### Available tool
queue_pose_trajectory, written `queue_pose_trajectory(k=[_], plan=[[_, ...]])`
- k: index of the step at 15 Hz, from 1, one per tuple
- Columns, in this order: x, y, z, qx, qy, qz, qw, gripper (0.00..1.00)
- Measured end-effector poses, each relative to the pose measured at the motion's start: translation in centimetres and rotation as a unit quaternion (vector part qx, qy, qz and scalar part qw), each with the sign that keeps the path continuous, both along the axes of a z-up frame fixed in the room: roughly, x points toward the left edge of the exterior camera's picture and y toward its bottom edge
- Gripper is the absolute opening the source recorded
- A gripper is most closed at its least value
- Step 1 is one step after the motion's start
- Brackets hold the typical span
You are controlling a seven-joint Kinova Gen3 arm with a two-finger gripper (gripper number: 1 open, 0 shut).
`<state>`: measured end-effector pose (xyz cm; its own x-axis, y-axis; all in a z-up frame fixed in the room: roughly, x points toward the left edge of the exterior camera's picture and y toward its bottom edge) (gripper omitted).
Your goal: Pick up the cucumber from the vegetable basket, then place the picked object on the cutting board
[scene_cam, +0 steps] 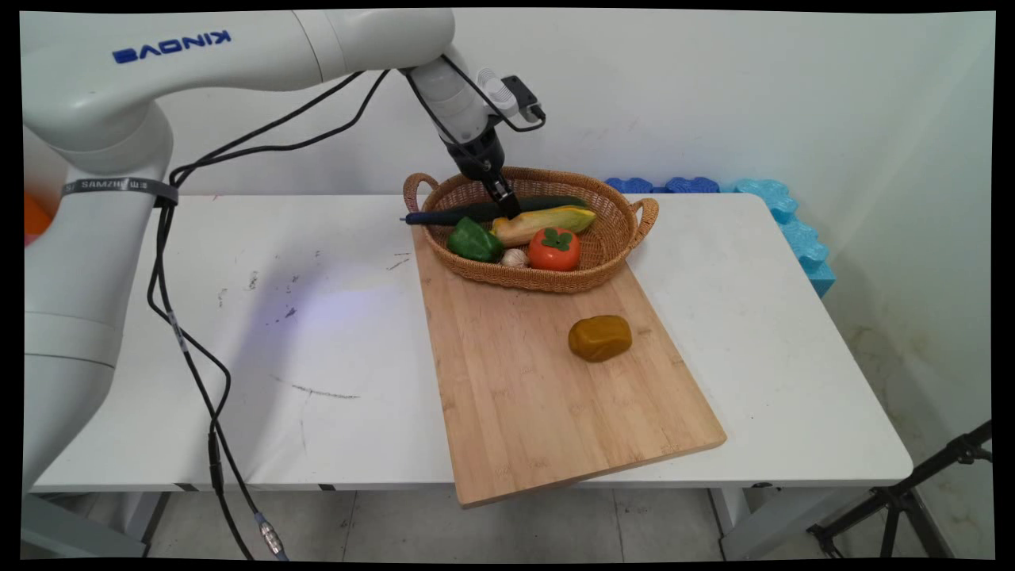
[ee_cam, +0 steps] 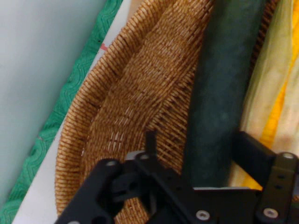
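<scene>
My gripper (scene_cam: 507,208) reaches down into a wicker basket (scene_cam: 603,274) at the far end of a wooden cutting board (scene_cam: 539,396). It stands open over a long dark green cucumber (scene_cam: 464,212). In the hand view the cucumber (ee_cam: 224,84) runs between the fingers (ee_cam: 252,149); the right one is at its edge and the left one stands apart from it. A yellow corn cob (scene_cam: 547,222) lies right beside it, and shows as the corn (ee_cam: 275,93) in the hand view. The basket also holds a green pepper (scene_cam: 474,239), a garlic bulb (scene_cam: 515,257) and an orange persimmon (scene_cam: 554,248).
A brown potato (scene_cam: 600,338) lies on the board in front of the basket. Blue foam mats (scene_cam: 785,214) line the table's far right edge by the wall. The board overhangs the table's near edge. A black tripod leg (scene_cam: 904,496) stands on the floor at the lower right.
</scene>
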<state>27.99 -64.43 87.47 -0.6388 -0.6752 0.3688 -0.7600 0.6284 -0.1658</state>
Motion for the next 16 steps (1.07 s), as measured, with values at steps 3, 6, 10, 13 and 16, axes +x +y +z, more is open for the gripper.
queue_pose_trajectory(k=[3,6,10,13,16], plan=[[0.0,-0.1,0.0,-0.001,-0.001,-0.002,1.0000,0.00],[0.0,0.0,0.0,-0.002,-0.002,-0.005,1.0000,0.00],[0.0,0.4,0.4,-0.007,-0.001,-0.011,0.9999,0.00],[-0.1,1.5,1.6,-0.015,0.001,-0.019,0.9997,0.00],[-0.2,3.2,3.4,-0.027,0.005,-0.028,0.9992,0.00]])
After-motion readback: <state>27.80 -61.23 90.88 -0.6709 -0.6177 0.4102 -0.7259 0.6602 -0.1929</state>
